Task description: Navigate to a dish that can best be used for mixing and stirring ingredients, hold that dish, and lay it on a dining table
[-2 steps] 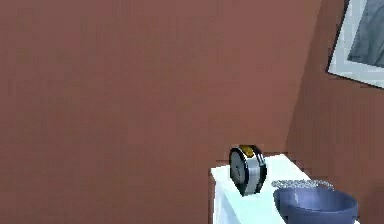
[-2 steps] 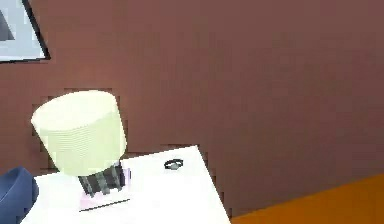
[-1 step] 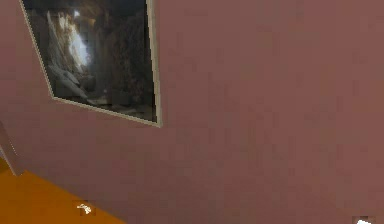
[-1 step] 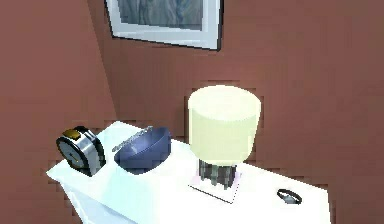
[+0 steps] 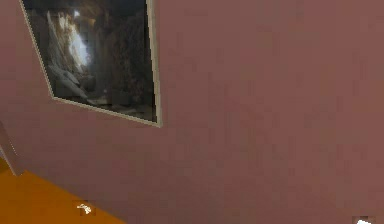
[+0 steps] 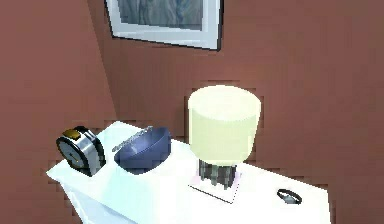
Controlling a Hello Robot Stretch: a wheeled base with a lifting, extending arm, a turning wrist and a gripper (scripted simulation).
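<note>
A dark blue bowl (image 6: 143, 150) rests on a white tabletop (image 6: 170, 190) in the arm side view, left of the middle. It sits between a round metal alarm clock (image 6: 80, 149) on its left and a table lamp (image 6: 223, 130) with a cream shade on its right.
A small dark object (image 6: 288, 195) lies on the tabletop at the right. A framed picture (image 6: 165, 20) hangs on the reddish-brown wall above the table. In the forward view a dark framed picture (image 5: 95, 55) hangs on the same-coloured wall, with orange floor (image 5: 40, 200) at the lower left.
</note>
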